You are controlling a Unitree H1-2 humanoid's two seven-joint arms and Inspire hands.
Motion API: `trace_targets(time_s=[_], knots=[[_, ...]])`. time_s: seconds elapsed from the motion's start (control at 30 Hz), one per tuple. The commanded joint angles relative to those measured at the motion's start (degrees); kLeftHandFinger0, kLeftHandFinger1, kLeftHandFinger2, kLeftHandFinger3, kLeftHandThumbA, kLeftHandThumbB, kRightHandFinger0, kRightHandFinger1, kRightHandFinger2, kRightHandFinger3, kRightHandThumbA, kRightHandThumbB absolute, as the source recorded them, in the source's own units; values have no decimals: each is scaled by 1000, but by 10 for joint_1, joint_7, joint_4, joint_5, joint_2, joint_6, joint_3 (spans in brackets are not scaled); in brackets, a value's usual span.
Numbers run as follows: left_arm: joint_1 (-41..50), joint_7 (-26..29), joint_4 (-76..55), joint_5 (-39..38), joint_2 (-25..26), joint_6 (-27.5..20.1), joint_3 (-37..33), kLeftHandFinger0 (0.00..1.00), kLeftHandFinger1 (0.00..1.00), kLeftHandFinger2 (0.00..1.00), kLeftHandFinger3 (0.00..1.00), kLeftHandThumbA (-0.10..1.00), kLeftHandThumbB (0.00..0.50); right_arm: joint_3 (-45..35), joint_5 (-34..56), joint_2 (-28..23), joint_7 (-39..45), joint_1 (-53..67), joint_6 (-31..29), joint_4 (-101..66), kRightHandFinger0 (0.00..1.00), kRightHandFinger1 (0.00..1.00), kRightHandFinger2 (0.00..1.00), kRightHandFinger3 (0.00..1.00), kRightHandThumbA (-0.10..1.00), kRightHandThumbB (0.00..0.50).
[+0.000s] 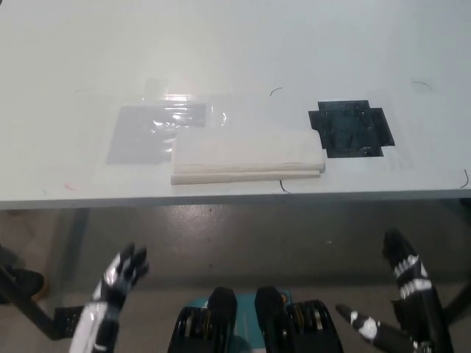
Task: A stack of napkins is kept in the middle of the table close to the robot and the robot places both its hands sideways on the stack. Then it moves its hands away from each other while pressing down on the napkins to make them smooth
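A white stack of napkins (246,156) lies flat near the front edge of the white table (235,51), about at its middle. My white left hand (121,276) hangs below the table edge at the lower left, fingers apart and holding nothing. My black right hand (405,276) is at the lower right, also below the table edge, fingers spread and empty. Both hands are well clear of the stack and nearer to me than it.
A grey taped patch with shiny clear film (158,132) lies just left of and behind the napkins. A black taped patch (352,129) lies to their right. The table's front edge (235,198) runs across the picture, with grey floor below it.
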Motion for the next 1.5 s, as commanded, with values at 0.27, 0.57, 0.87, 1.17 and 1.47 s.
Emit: trace_targets(time_s=[0.27,0.57,0.87,1.17,1.47], knots=[[-306,4,-4,-57,-31,149,10,1000,1000,1000,1000,1000,286,4,21,42,-8,-252,86,8,1000,1000,1000,1000,1000,370],[-459,32,165,-51,-67,175,52,1000,1000,1000,1000,1000,258,-13,41,87,-22,-388,159,81,1000,1000,1000,1000,1000,221],[-612,31,418,-129,-83,205,127,1000,1000,1000,1000,1000,246,-68,63,111,-52,-544,115,305,1000,1000,1000,1000,1000,204],[-698,30,629,-130,-77,155,157,1000,1000,1000,1000,1000,242,-181,172,114,-30,-676,69,577,1000,1000,1000,1000,1000,178],[-747,26,792,-130,-69,100,163,1000,1000,1000,1000,1000,237,-271,220,95,24,-728,25,782,1000,1000,1000,1000,1000,183]])
